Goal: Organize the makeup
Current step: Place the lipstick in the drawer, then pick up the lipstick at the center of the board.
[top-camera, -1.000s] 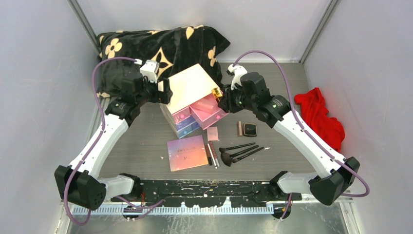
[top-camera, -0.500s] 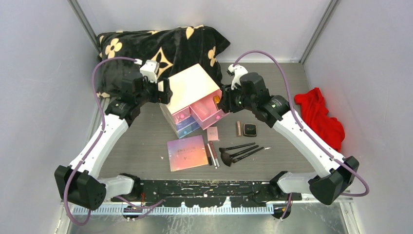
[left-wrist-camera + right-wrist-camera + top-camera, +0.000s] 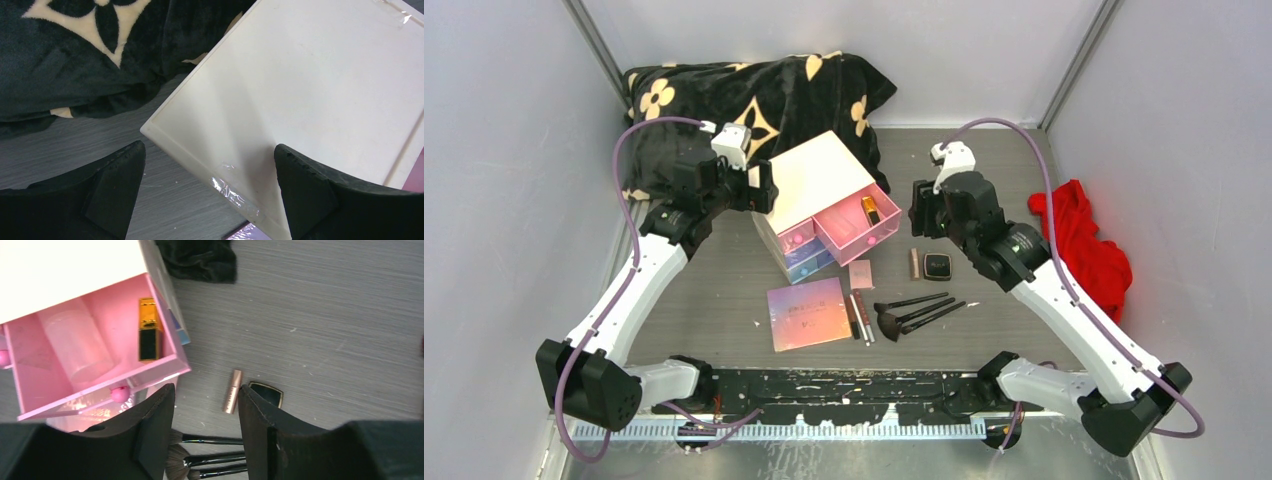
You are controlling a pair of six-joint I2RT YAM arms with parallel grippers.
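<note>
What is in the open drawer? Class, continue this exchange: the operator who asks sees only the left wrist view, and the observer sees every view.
Observer: A gold-and-black tube lies in the pulled-out pink drawer.
Operator: Is the right gripper carrying anything?
Observer: No. The right gripper is open and empty, and a rose-gold tube on the table shows between its fingers.
Operator: What else is not yet put away?
Observer: Three black-handled brushes lie side by side on the table.

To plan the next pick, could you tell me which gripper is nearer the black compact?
Right. The right gripper hovers beside the black compact; the left gripper is beyond the cream box.
</note>
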